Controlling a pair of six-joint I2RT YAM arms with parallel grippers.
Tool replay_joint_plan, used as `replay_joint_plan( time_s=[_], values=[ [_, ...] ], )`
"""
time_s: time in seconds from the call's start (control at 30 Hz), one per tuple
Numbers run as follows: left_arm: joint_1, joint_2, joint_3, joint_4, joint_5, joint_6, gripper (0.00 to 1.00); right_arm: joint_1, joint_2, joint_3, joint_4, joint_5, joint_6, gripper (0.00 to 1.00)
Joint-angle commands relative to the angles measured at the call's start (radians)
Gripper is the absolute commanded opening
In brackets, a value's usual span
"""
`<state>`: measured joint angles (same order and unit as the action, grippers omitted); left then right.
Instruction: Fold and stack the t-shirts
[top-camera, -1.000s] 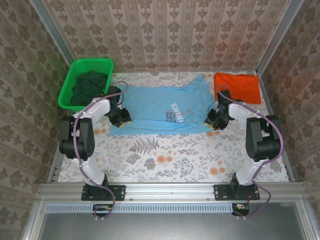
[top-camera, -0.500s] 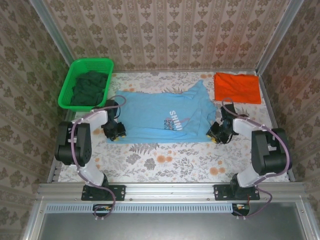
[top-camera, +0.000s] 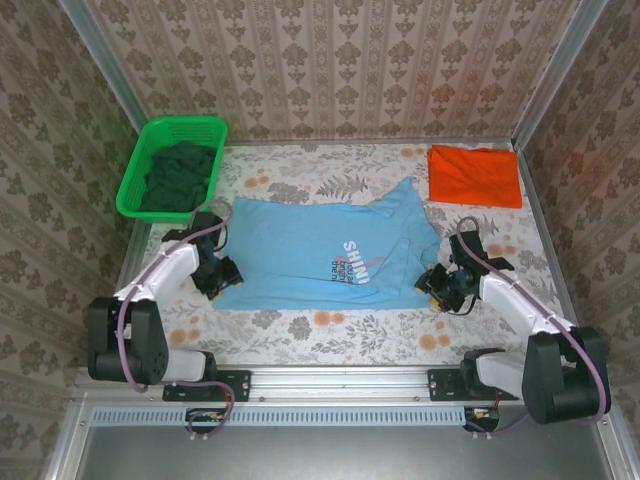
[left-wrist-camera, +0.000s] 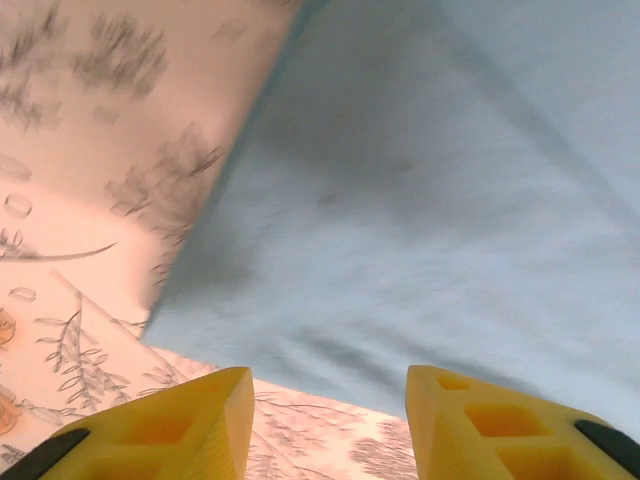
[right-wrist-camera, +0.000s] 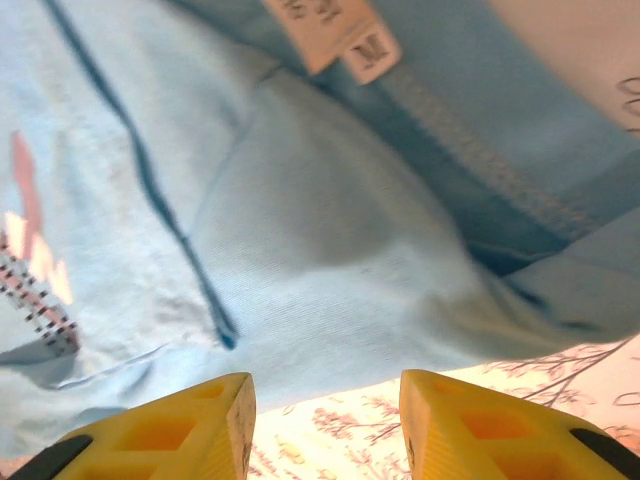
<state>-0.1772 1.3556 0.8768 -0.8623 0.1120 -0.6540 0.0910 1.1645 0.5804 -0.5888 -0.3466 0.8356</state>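
1. Step in hand: we judge the light blue t-shirt (top-camera: 320, 255) lying at centre, its near side already folded over. The orange-red t-shirt (top-camera: 475, 176) lies folded at 1 o'clock.
2. Left hand (top-camera: 224, 273) at the shirt's 9 o'clock edge and right hand (top-camera: 439, 284) at its 3 o'clock collar: both parted, empty.
3. Next: we would pinch both edges evenly.
4. Floral surface (top-camera: 330, 330); green basket (top-camera: 130, 188) at 11 o'clock; wallpapered walls (top-camera: 330, 70).

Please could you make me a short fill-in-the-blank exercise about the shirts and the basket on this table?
1. The basket in the far left corner is ___.
2. The folded shirt in the far right corner is ___.
3. The small collar label on the blue shirt shows the letter ___.
Missing words: green; orange; M.
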Motion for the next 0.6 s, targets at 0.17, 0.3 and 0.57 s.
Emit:
replay_joint_plan(
  time_s=[0.17,0.3,0.57],
  values=[
    [-0.317,0.116,0.292,0.139,0.190,0.192,0.45,0.092,0.093,0.093,0.046,-0.041,0.037,0.39],
    [-0.392,0.222,0.329,0.119,0.205,0.192,0.44,0.140,0.196,0.135,0.077,-0.032,0.033,0.37],
    [-0.419,0.233,0.213,0.088,0.089,0.175,0.43,0.186,0.299,0.180,0.057,0.032,0.017,0.34]
  ],
)
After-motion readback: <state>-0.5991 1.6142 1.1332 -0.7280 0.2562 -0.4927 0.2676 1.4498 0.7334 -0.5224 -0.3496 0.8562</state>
